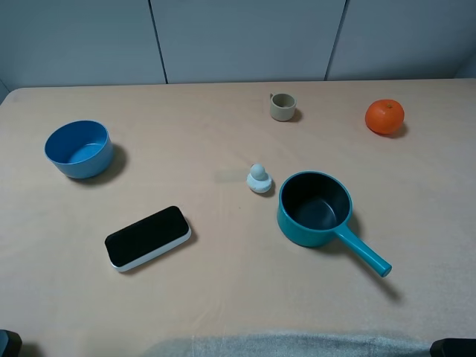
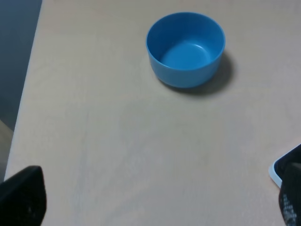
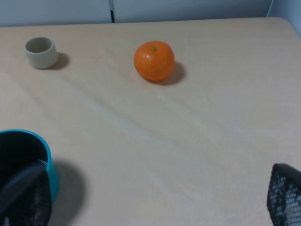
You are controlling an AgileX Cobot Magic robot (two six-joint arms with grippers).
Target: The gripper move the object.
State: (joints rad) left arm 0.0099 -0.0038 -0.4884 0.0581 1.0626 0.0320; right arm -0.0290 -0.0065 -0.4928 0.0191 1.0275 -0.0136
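A tiny pale blue-white duck figurine (image 1: 259, 178) is sitting just beside a teal saucepan (image 1: 314, 209), untouched, while both black grippers, left (image 2: 150, 202) and right (image 3: 155, 197), are hovering with jaws spread wide.

The table (image 1: 223, 297) shows a smooth, matt beige surface, and everything sits on it. The blue bowl (image 1: 78, 149) looks like smooth plastic with a soft sheen inside. Near it, the phone-like slab (image 1: 147, 237) has a glossy black face and a white rim. The teal saucepan (image 1: 314, 209) looks enamelled outside, dark and matt within. Just beside the saucepan, the pale duck figurine (image 1: 259, 178) looks smooth and matt. Farther back, the beige cup (image 1: 282, 106) appears matt ceramic; the orange (image 1: 384, 116) has a dimpled, slightly shiny skin.
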